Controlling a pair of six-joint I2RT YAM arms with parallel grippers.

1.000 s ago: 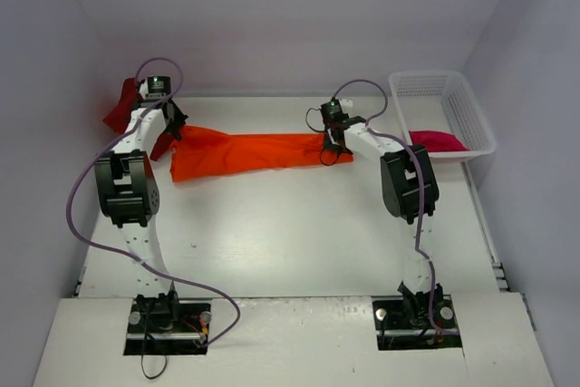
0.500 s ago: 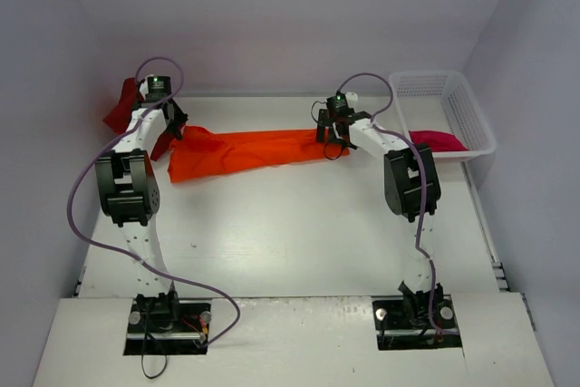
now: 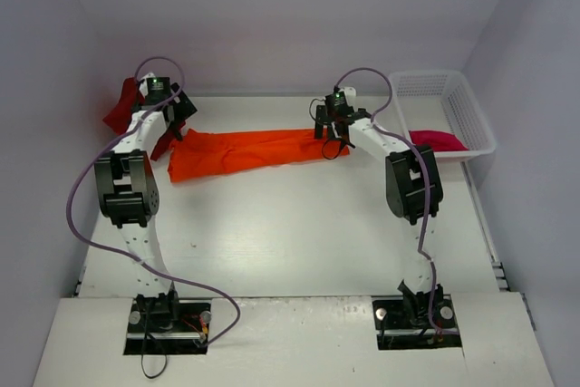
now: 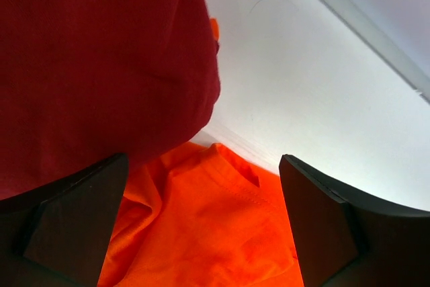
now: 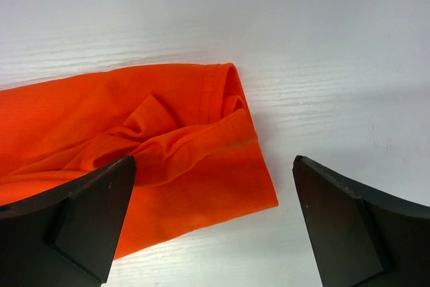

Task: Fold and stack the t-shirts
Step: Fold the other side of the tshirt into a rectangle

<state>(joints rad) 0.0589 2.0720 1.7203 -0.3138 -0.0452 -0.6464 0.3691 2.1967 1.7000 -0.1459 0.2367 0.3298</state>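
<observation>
Left claw (image 4: 203,162) spread wide, empty, over bright orange cloth t-shirt (image 3: 245,151) beside dark red cloth t-shirt (image 4: 101,65). Right claw (image 5: 211,166) likewise, above orange hem on white surface (image 3: 299,224).

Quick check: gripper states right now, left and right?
Left gripper: open, holding nothing, over the orange t-shirt.
Right gripper: open, holding nothing, over that shirt's other end.

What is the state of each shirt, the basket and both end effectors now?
orange t-shirt: long strip flat on table, not gripped.
dark red t-shirt: bunched at the orange one's left end.
basket: upright.
crimson-pink t-shirt: crumpled in the basket.
left end effector: open, empty.
right end effector: open, empty.
</observation>
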